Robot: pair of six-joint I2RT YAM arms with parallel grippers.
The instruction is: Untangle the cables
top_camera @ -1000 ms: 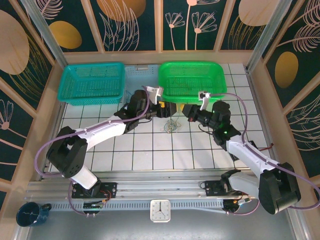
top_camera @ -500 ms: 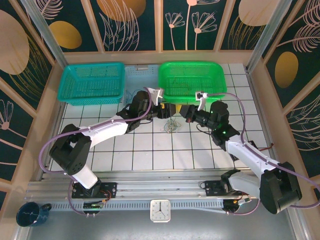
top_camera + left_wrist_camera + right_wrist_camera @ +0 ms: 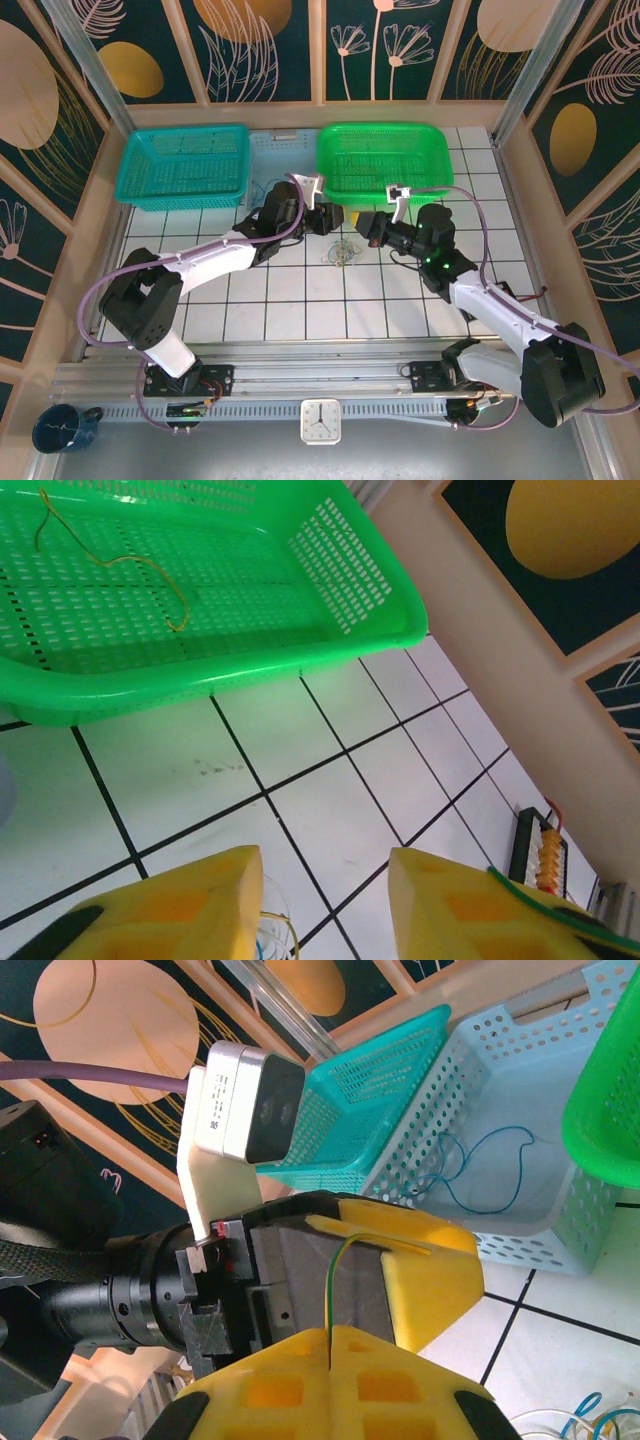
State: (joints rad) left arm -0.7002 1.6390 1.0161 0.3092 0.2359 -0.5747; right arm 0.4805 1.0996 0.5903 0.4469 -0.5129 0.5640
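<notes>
A tangle of thin yellowish, blue and whitish cables is seen lying on the white tiled bench, just nearer than both tools. The right tool is clenched on a single greenish strand, probably so it can be drawn free. The left tool, facing it, is seen with pads apart, that strand laid across one. Farther off, a yellow wire is kept in the green plastic basket and a blue wire in the pale blue perforated basket, seemingly sorted by colour.
</notes>
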